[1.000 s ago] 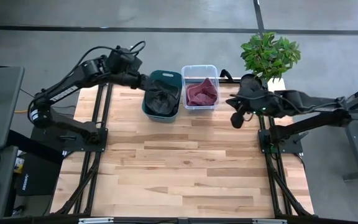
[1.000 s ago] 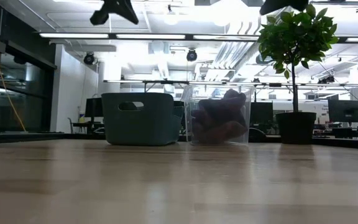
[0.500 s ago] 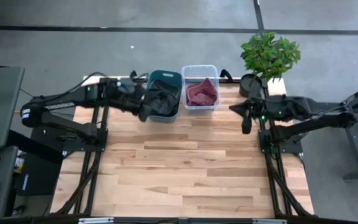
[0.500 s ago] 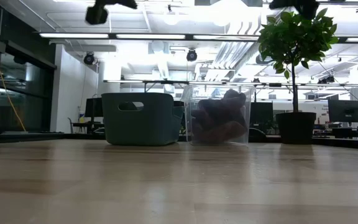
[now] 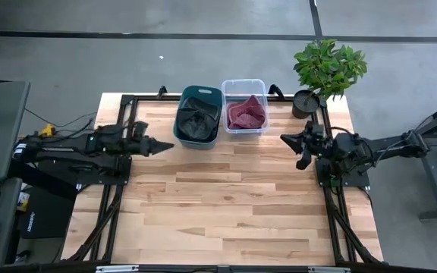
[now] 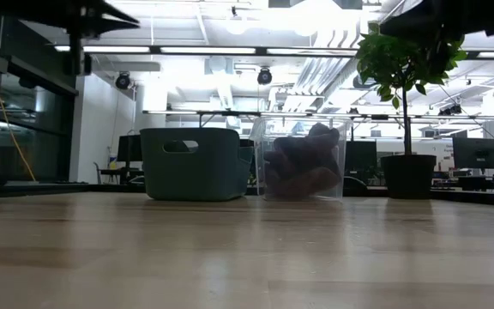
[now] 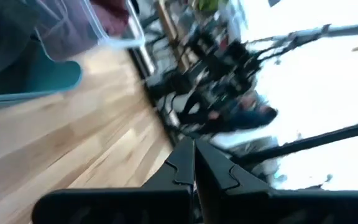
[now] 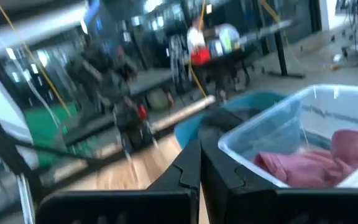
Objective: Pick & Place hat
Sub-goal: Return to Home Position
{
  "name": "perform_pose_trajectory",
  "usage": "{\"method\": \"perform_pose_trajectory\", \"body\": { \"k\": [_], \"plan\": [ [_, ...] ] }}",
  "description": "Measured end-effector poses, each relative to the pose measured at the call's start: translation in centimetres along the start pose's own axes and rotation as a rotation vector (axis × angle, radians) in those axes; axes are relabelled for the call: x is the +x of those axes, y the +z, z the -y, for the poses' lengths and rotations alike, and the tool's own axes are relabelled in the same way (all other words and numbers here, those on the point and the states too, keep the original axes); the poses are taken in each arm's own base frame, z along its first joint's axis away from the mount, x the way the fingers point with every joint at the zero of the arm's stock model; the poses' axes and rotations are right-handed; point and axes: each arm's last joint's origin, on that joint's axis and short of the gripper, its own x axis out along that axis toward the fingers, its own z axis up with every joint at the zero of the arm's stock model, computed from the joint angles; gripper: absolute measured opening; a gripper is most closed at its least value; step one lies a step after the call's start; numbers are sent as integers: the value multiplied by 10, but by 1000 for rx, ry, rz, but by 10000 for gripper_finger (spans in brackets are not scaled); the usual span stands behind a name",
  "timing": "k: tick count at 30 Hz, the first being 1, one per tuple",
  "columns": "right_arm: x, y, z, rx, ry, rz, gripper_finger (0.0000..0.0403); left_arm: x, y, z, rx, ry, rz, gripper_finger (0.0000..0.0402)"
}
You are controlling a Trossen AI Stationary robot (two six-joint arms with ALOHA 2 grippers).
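A dark hat (image 5: 196, 121) lies crumpled inside the teal bin (image 5: 182, 129) at the table's far side. A maroon hat (image 5: 246, 114) lies in the clear bin (image 5: 243, 83) just right of it; the right wrist view shows this hat (image 8: 303, 165) too. My left gripper (image 5: 169, 146) is shut and empty. It points level toward the table's middle, just near and left of the teal bin. My right gripper (image 5: 285, 139) is also shut and empty, level, right of the clear bin. In each wrist view the fingertips (image 7: 194, 168) (image 8: 199, 165) meet with nothing between them.
A potted plant (image 5: 328, 70) stands at the far right corner, behind my right arm. Black frame rails (image 5: 127, 152) run along the table's left and right sides. The bare wooden tabletop (image 5: 226, 205) stretches from the bins to the near edge.
My left gripper has drawn back from above the teal bin toward the near left, sunk and tipped level as its arm folded over the left rail. My right arm has folded back toward the right edge and sunk, its gripper also tipped level. Both stayed shut; the hats have not moved.
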Motion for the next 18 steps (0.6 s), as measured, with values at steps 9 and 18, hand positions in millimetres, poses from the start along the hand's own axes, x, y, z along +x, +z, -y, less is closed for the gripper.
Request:
{"method": "perform_pose_trajectory", "body": {
  "k": [9,18],
  "plan": [
    [-1,-30,18,96,34,164,0,-19,-13,-34,-24,26,92,0],
    [0,-54,37,153,3,220,0,-15,-25,-62,-57,16,126,0]
  ]
}}
